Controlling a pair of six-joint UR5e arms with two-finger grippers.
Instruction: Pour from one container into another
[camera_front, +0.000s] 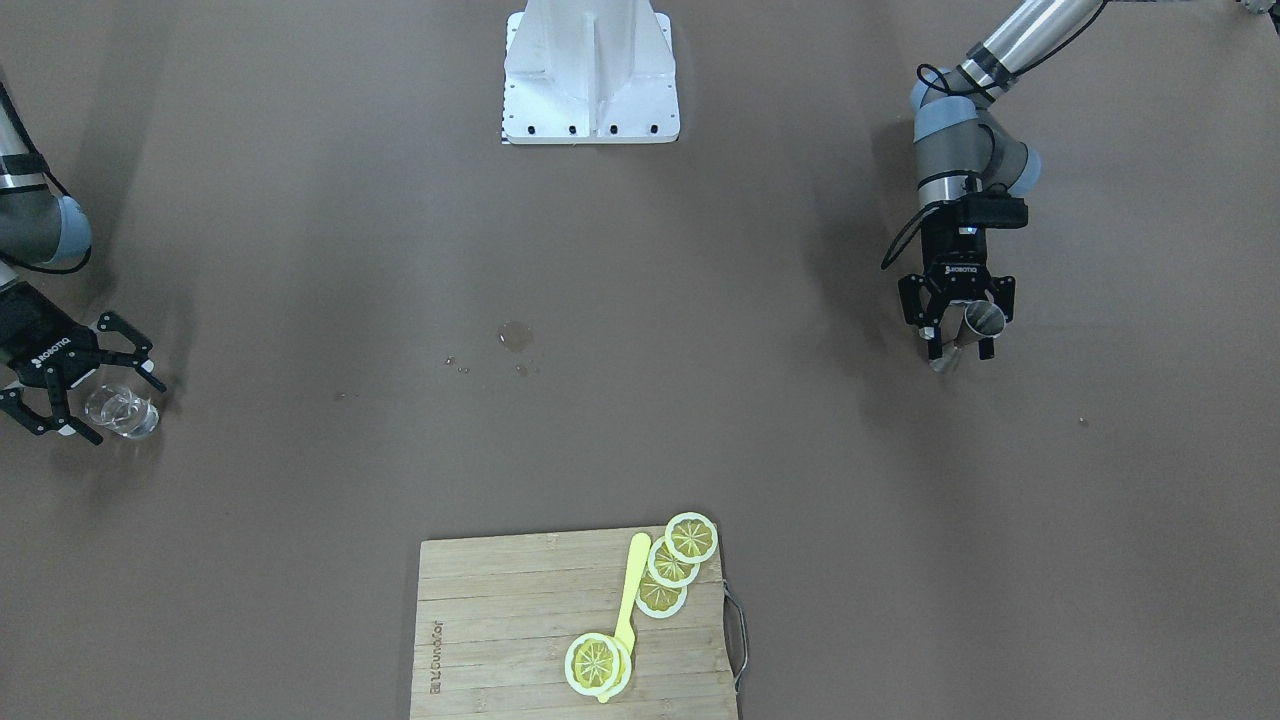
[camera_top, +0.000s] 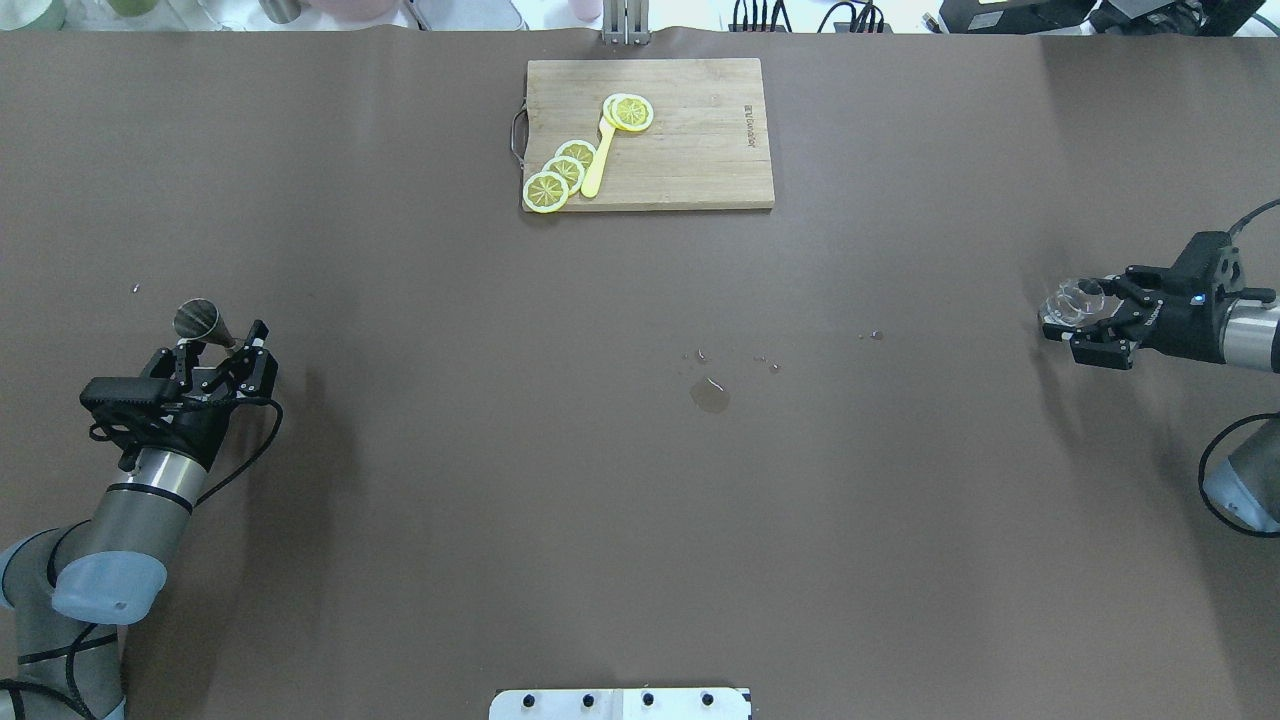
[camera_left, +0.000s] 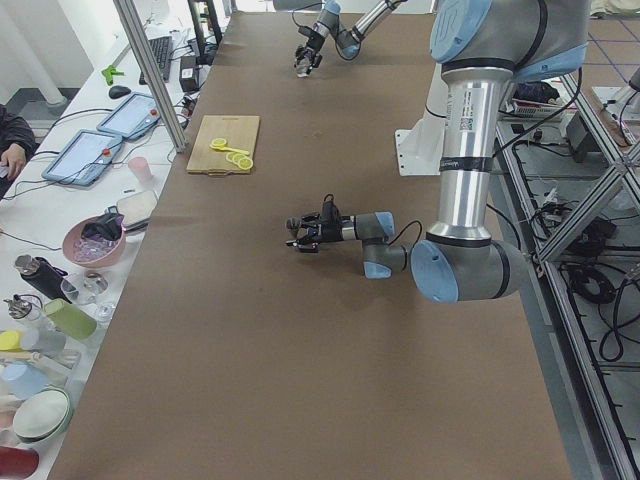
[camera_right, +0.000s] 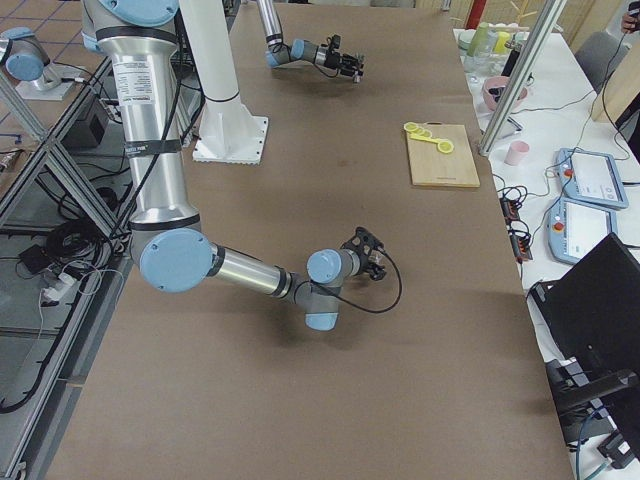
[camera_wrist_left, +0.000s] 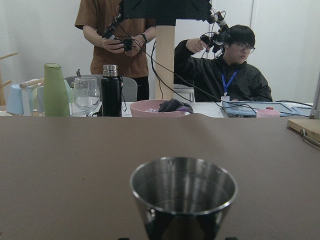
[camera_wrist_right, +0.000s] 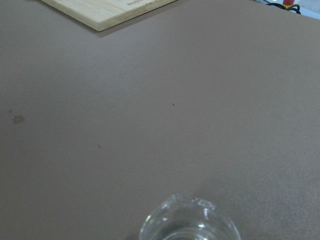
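Flanking the lower cone of the small grey steel hourglass-shaped jigger (camera_front: 980, 320), the fingers of the left gripper (camera_front: 960, 348) are seen at the right of the front-facing view. Whether the jigger is pinched or merely bracketed cannot be told. In the left wrist view the jigger is shown upright, mouth up, at the lower middle of the frame.

At the left edge of the front-facing view, the fingertips of the right gripper (camera_front: 123, 410) are set on either side of the small clear stubby drinking glass (camera_top: 1075, 298). Whether the glass is gripped cannot be judged.

Both grippers are held low over the brown table (camera_front: 640, 230), well apart. Between them, near the middle of the frame, a small puddle (camera_front: 515, 336) and a few droplets are seen. At the bottom centre a wooden cutting board (camera_front: 500, 600) is placed, and yellow lemon slices (camera_front: 692, 537) and a yellow plastic utensil (camera_front: 632, 580) are laid on it. At the top centre the white robot base (camera_front: 590, 70) is seen.
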